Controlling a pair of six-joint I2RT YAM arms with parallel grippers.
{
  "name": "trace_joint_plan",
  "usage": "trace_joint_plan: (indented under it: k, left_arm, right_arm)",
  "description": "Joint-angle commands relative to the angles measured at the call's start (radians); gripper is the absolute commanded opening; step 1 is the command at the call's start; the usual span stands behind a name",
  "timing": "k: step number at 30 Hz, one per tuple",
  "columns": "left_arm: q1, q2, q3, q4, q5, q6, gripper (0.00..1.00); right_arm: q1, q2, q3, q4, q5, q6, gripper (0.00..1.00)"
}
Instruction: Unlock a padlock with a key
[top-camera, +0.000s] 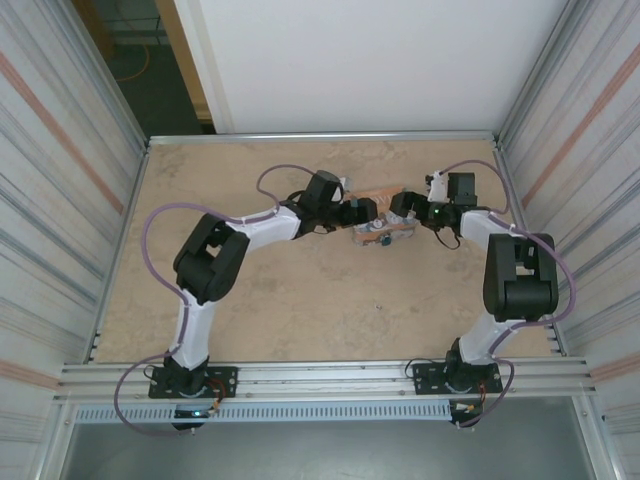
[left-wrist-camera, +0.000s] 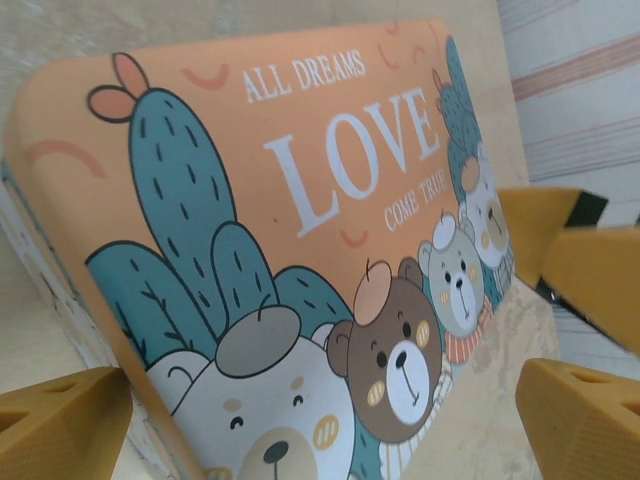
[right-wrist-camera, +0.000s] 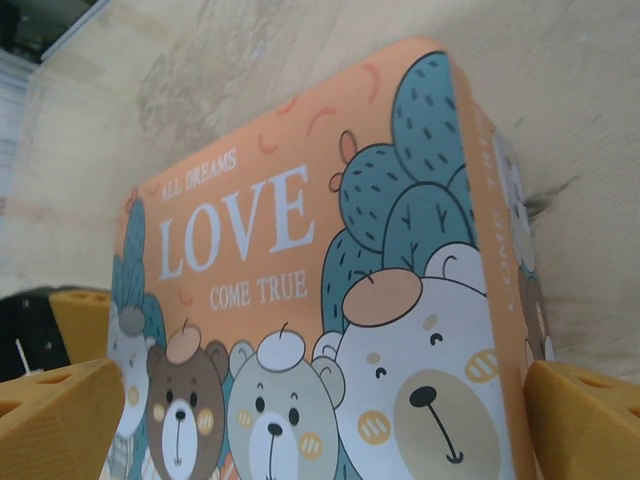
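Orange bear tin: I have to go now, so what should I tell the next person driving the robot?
Left gripper: open, above one end of the orange LOVE tin. Bare table shows beside one finger.
Right gripper: fingers spread above the tin's other end. It is not squeezing.
Tin: mid-table, between both grippers.
Padlock and key: too small or hidden to place.
Done: nothing I can confirm.
Left: find the padlock, put the key in, turn it.
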Motion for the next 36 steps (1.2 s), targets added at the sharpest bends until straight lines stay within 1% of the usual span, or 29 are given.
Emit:
trace_joint_plan:
  k: [1, 7, 11, 17, 22, 26, 30, 36]
  left_arm:
    - [0.005, -0.068, -0.042, 0.018, 0.024, 0.009, 0.99]
    - [0.046, -0.139, -0.114, -0.017, 0.015, 0.044, 0.99]
    - [0.077, -0.170, -0.158, -0.015, 0.015, 0.043, 0.99]
    - [0.107, -0.171, -0.150, -0.054, 0.027, 0.067, 0.99]
    - [0.128, -0.152, -0.134, -0.069, 0.035, 0.078, 0.99]
    - [0.138, -0.154, -0.137, -0.072, 0.033, 0.076, 0.99]
    - [0.158, -0.173, -0.141, -0.084, 0.030, 0.083, 0.99]
    - [0.219, -0.237, -0.120, -0.150, 0.034, 0.120, 0.99]
  right_arm:
    - [0.091, -0.053, -0.035, -0.007, -0.081, 0.059, 1.00]
    - [0.181, -0.077, -0.042, -0.048, -0.086, 0.063, 1.00]
    - [0.248, -0.090, -0.061, -0.047, -0.073, 0.082, 1.00]
    - [0.339, -0.093, -0.090, -0.026, -0.028, 0.113, 1.00]
    - [0.395, -0.088, -0.098, -0.014, 0.014, 0.131, 0.99]
    - [0.402, -0.099, -0.100, -0.018, 0.071, 0.136, 0.99]
    - [0.399, -0.137, -0.087, -0.059, 0.135, 0.132, 1.00]
    - [0.385, -0.239, -0.059, -0.243, 0.305, 0.101, 1.00]
